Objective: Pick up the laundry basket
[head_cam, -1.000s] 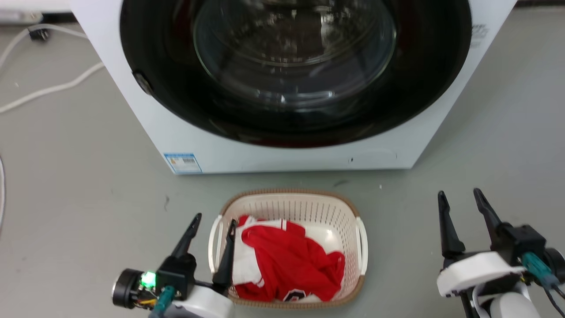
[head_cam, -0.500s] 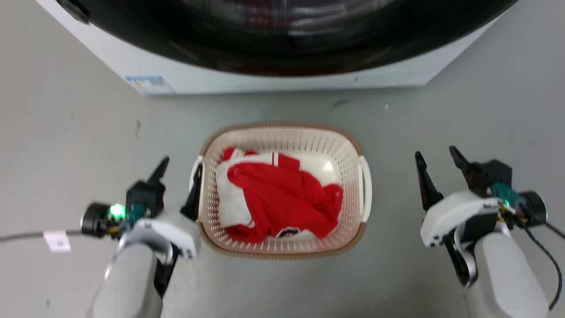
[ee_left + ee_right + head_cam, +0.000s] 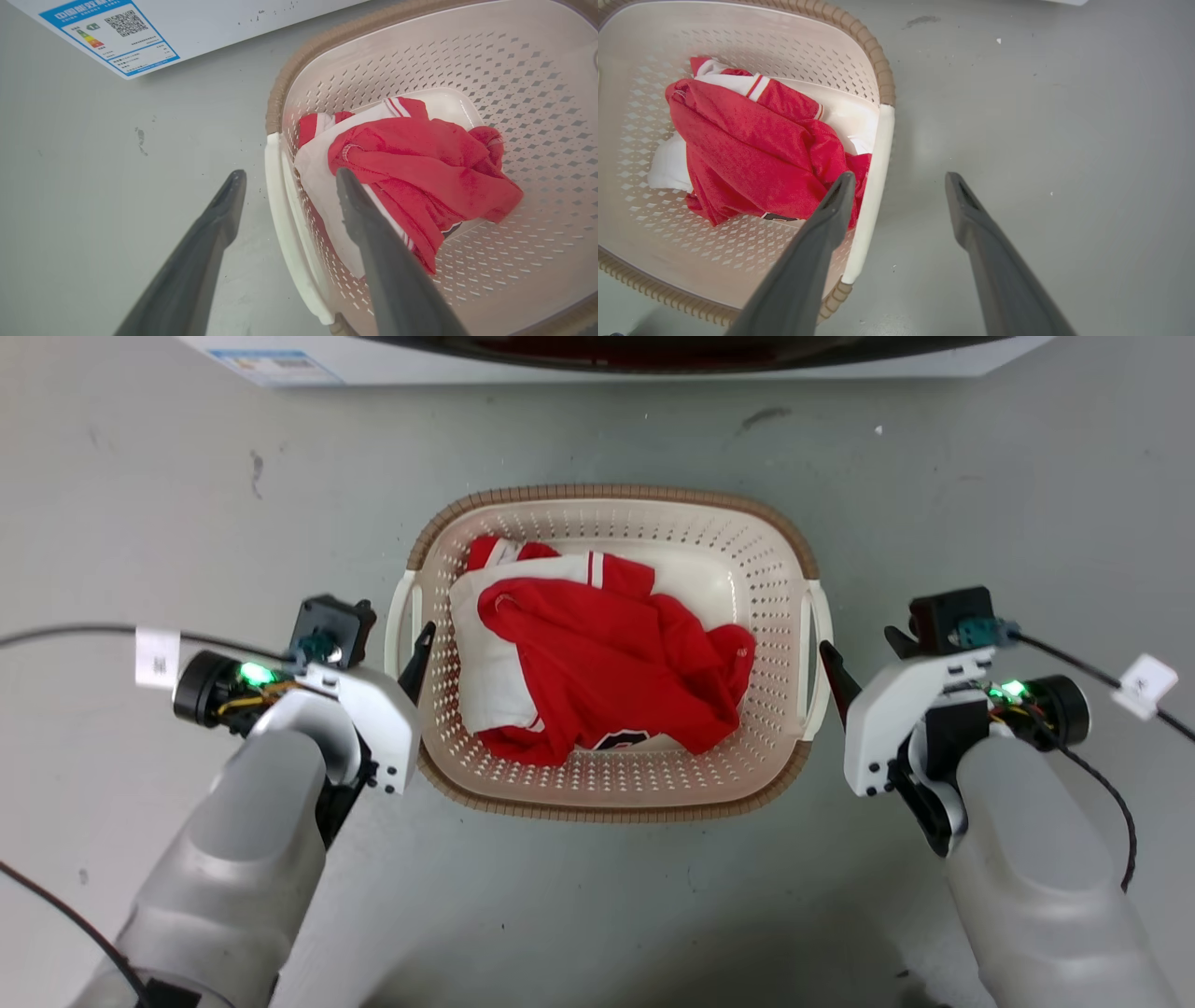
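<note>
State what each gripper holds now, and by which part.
Nothing is held: left gripper and right gripper are open, each straddling a white handle of the laundry basket.

A cream perforated plastic laundry basket [image 3: 770, 569], rounded-rectangular with a brown woven-look rim [image 3: 607, 492] and a white handle [image 3: 397, 616] on each short side, sits upright and level on the grey floor [image 3: 607, 896], just in front of a white washing machine [image 3: 448, 369]. Inside lies a crumpled red-and-white garment [image 3: 616, 663], spread over most of the base with only the corner nearest the machine on the right left bare, its folds well below the rim.
</note>
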You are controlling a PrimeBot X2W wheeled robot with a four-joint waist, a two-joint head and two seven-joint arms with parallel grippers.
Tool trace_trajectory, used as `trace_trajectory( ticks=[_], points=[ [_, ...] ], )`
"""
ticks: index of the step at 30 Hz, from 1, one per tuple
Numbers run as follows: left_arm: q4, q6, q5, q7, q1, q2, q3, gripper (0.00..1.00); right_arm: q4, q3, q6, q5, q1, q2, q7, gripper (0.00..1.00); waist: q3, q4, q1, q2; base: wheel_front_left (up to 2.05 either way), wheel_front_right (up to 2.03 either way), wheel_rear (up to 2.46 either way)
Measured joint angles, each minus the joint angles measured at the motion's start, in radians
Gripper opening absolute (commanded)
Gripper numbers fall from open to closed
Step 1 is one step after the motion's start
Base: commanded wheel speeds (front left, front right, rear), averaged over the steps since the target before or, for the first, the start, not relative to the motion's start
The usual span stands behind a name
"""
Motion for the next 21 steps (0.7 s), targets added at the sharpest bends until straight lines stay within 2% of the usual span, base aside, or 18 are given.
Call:
trace_trajectory(
  ticks=[4,5,12,15,21],
  points=[
    [0.022,0.000,-0.109,0.074,-0.056,0.032,-0.124,1.00,0.082,0.028,0.000,0.026,-0.066,0.000,0.036,1.00,0.032,0.005,0.0000,0.0000,0.00,0.00,0.00],
    [0.009,0.000,-0.200,0.123,-0.091,0.064,-0.208,1.00,0.145,0.058,0.000,0.059,-0.113,-0.001,0.070,1.00,0.053,0.007,0.0000,0.0000,0.00,0.00,0.00],
    [-0.068,0.000,-0.405,0.258,-0.150,0.141,-0.416,1.00,0.259,0.103,0.000,0.082,-0.213,0.000,0.120,1.00,0.091,0.012,0.0000,0.0000,0.00,0.00,0.00],
    [-0.100,0.000,-0.479,0.290,-0.170,0.177,-0.498,1.00,0.305,0.120,0.000,0.076,-0.245,0.000,0.144,1.00,0.102,0.014,-0.0001,0.0000,0.00,0.00,0.00],
    [-0.122,0.000,-0.591,0.313,-0.220,0.209,-0.616,1.00,0.359,0.138,0.000,0.076,-0.294,0.000,0.157,1.00,0.122,0.023,-0.0001,0.0000,0.00,0.00,0.00]
  ],
)
